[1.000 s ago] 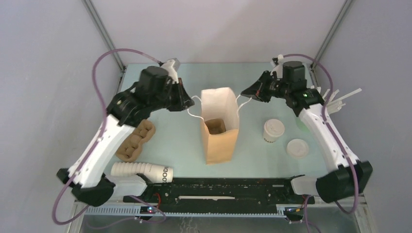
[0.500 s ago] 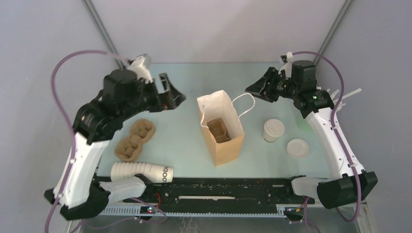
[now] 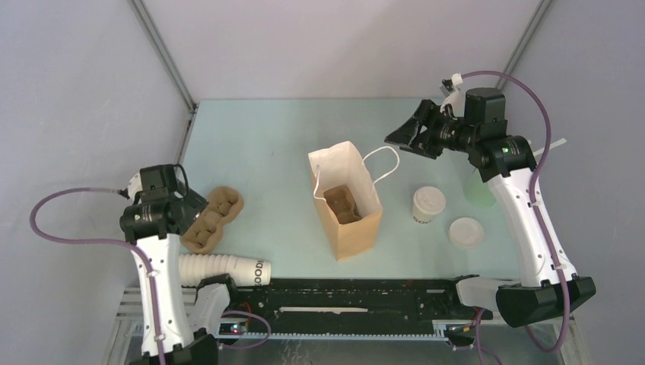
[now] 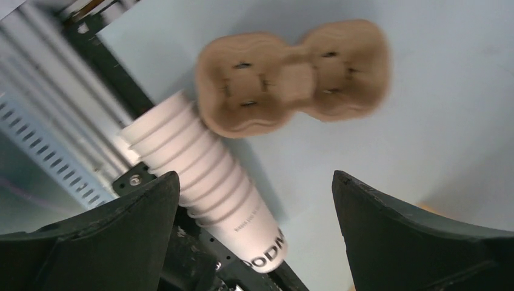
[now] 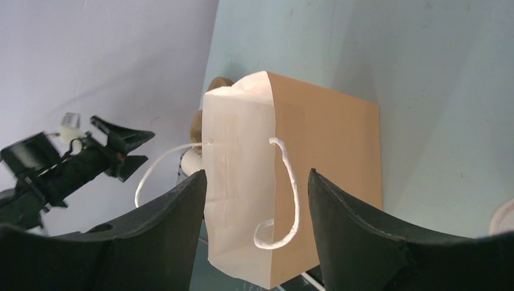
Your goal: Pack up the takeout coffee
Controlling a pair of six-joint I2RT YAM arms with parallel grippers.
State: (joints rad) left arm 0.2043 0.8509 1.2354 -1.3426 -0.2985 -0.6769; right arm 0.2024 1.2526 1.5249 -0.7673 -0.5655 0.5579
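Left gripper (image 3: 192,207) had swung off the paper bag (image 3: 354,232) to the near-left corner, jaws flung wide and empty over the loose cup carrier (image 3: 215,216). Right gripper (image 3: 401,138) hung parted too, gripping nothing, just off the bag's handle (image 3: 384,156). Only the overhead caught the second carrier (image 3: 341,204) inside the bag; the right wrist view got just the outer wall and the white inside wall. Takeout coffee (image 3: 428,204) stood upright right of the bag, bare table (image 3: 274,144) between them.

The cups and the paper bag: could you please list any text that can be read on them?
"GOOD", cut off after the D: on the stack of nested cups.
Smaller print beside it: too blurred to read.
Dark print on the takeout coffee: too small.
Paper bag: none.
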